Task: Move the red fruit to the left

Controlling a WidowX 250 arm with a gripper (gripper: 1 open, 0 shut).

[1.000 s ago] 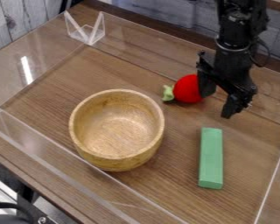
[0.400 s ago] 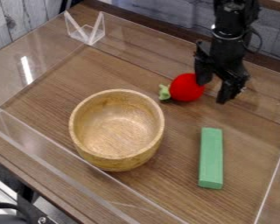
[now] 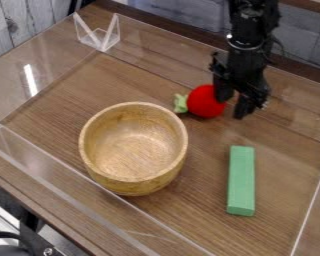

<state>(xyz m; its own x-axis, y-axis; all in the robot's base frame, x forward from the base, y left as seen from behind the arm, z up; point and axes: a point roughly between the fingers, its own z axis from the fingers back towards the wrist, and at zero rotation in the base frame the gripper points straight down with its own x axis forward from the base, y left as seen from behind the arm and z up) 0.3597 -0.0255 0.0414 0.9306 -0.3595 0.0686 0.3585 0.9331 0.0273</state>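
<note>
Tool (image 3: 234, 94), ×1: dark, jointed, angular; lowered to wooden surface (image 3: 56, 130), fingertips at red fruit (image 3: 204, 101). Whether it grasps fruit or stands loose around it: cannot tell, fingers overlap fruit's edge.
Red fruit, ×1: rounded, smooth, bright, small green stem at its image-left end; located at tool's fingertips.
Bowl (image 3: 133, 148), ×1: light wood tone, rounded oval, smooth hollow; below and image-left of tool.
Green block (image 3: 242, 180), ×1: flat, long, rectangular, matte; below tool, near bowl, apart from it.
Wire-like frame (image 3: 99, 32), ×1: pale, angular; far up image-left of tool.
</note>
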